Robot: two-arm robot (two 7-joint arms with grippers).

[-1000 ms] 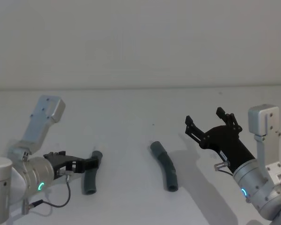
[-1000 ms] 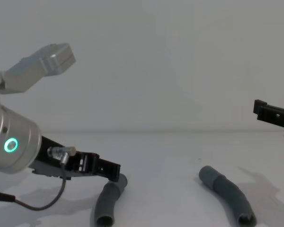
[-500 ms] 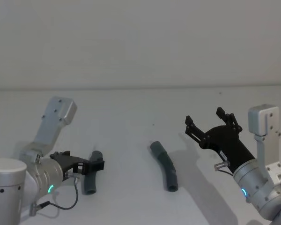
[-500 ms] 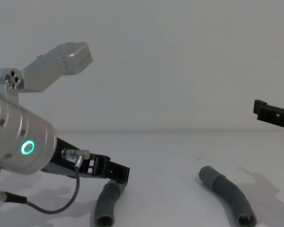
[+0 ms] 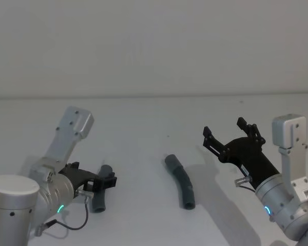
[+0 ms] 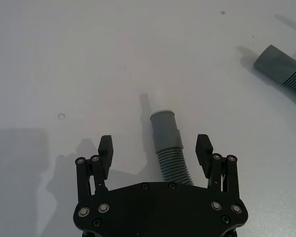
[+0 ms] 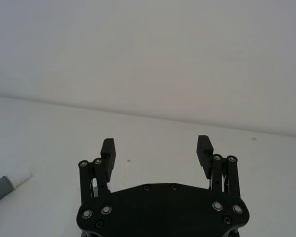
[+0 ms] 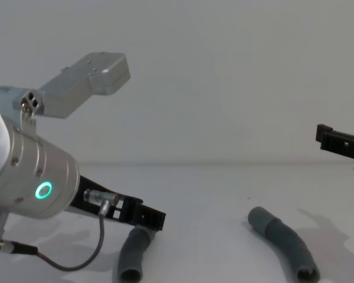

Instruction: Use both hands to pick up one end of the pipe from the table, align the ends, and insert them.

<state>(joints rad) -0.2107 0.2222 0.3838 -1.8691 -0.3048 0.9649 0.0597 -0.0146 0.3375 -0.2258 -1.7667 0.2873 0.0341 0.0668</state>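
**Left gripper bracketing the shorter pipe piece, right gripper hanging open in the air**

The left gripper [image 6: 154, 144] is reaching low over the white table [image 5: 143, 128] with its fingers [image 6: 105, 145] spread wide. The shorter pipe piece [image 6: 166, 143] is lying between them. In the left wrist view the smooth collar of that piece is sitting in the gap, with bare table showing on each side, so neither finger is touching it. Its whitish plug tip [image 6: 159, 104] is pointing away from the gripper, past the fingertips. In the chest view the fingertips are sitting just over the upper part of this piece [image 8: 133, 250].

The longer pipe piece [image 5: 180, 179] is lying well apart, near the middle of the table, between the two arms. Its open socket mouth [image 8: 307, 272] is facing the robot.

The right gripper [image 5: 224, 128] is hanging above the table at the right side, clear of both pieces. Its fingers [image 7: 107, 148] are standing fully apart and are holding nothing.

A small pale mark [image 5: 245, 165] is showing on the right gripper's black body, but it is too small to read.
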